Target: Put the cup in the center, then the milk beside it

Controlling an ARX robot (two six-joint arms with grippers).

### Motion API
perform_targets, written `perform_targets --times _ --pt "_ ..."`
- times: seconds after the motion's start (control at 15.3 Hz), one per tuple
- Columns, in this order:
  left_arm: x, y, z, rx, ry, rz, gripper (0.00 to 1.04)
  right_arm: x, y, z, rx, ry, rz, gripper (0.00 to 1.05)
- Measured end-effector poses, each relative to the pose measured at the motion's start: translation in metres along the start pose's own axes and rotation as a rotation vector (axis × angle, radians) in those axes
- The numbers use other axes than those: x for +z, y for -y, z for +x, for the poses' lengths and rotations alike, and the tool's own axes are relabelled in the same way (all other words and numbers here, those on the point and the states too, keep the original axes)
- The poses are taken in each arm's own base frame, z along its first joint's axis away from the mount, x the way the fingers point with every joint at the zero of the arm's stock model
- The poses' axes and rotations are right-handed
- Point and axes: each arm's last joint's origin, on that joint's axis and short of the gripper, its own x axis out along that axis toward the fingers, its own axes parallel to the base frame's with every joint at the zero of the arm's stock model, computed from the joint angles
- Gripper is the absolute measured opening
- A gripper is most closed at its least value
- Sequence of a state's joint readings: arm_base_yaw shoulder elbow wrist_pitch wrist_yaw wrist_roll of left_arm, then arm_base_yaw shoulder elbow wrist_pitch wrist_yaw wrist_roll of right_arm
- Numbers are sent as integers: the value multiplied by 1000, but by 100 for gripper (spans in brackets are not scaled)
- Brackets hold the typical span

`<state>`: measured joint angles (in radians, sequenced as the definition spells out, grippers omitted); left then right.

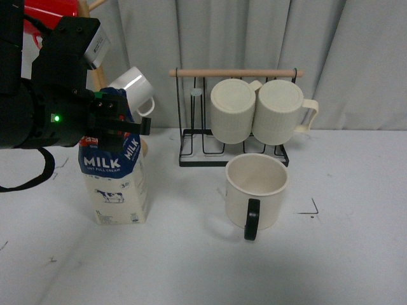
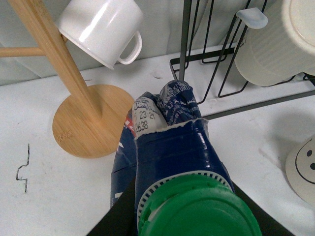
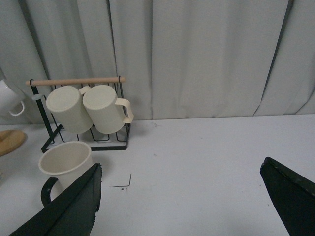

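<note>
The cup (image 1: 255, 189), wide and cream with a black handle toward me, stands upright near the table's middle, just in front of the wire rack. It also shows in the right wrist view as the cup (image 3: 64, 163), and its smiley side edges into the left wrist view (image 2: 304, 169). The milk (image 1: 116, 181) stands on the table to the cup's left, apart from it. My left gripper (image 1: 117, 124) is shut on the carton's top. From the left wrist, the milk (image 2: 170, 142) and its green cap fill the near view. My right gripper (image 3: 182, 196) is open over bare table, out of the front view.
A black wire rack (image 1: 232, 149) with a wooden bar holds two ribbed cream mugs (image 1: 254, 111) behind the cup. A bamboo mug tree (image 2: 83, 125) with a small white mug (image 1: 133, 89) stands behind the milk. Grey curtain backs the table.
</note>
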<state>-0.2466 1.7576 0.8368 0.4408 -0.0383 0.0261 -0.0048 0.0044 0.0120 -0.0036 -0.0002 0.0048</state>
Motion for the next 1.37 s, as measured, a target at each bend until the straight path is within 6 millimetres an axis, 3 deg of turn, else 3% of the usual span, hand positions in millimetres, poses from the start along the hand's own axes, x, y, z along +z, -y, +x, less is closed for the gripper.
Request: perform_targets --times 0.39,0.46,0.52,0.65,0.98,1.31,1.37 --pt "0 4 -1 11 -15 6 19 0 0 0 0 0 0 98" --pt "11 26 -11 -43 -10 26 17 0 0 0 0 0 0 98" --pt "38 48 -12 -57 100 29 16 0 0 0 0 0 0 98" --pt "27 65 2 -29 89 24 16 0 0 0 0 0 0 98" --pt "23 88 2 -85 113 40 16 0 0 0 0 0 0 98" --pt "9 94 10 -62 87 77 16 0 0 0 0 0 0 98" --pt "9 94 10 -64 88 78 22 0 0 0 0 0 0 98"
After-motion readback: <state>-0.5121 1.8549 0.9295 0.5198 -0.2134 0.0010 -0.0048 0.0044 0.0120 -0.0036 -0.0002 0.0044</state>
